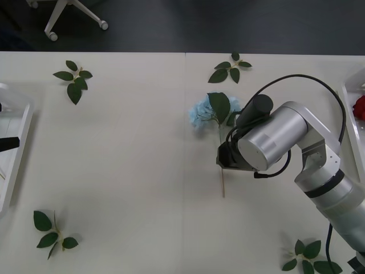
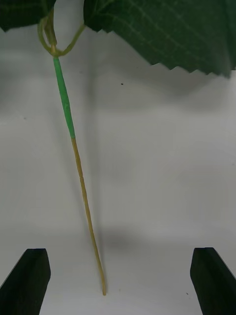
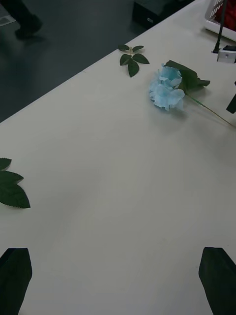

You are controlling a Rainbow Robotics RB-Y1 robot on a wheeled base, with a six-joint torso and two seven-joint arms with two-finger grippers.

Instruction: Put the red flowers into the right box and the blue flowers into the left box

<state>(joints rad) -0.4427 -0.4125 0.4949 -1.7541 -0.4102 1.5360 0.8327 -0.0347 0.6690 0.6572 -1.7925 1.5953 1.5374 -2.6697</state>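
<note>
At table centre your right gripper [image 2: 118, 280], black fingers wide apart and empty, hovers over the thin tan-green wire stem of the pale blue artificial flower [image 1: 201, 112]; featherlight, floppy head, so pinch the stiff stem mid-length.

Matt white table [image 1: 125, 171], seemingly fabric blue flowers [image 1: 201, 112], satin-metal arm [image 1: 274, 137]

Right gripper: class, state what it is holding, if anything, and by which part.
Nothing. The right gripper is open, its fingers on either side of the blue flower's stem without touching it; the stem lies on the table.
</note>
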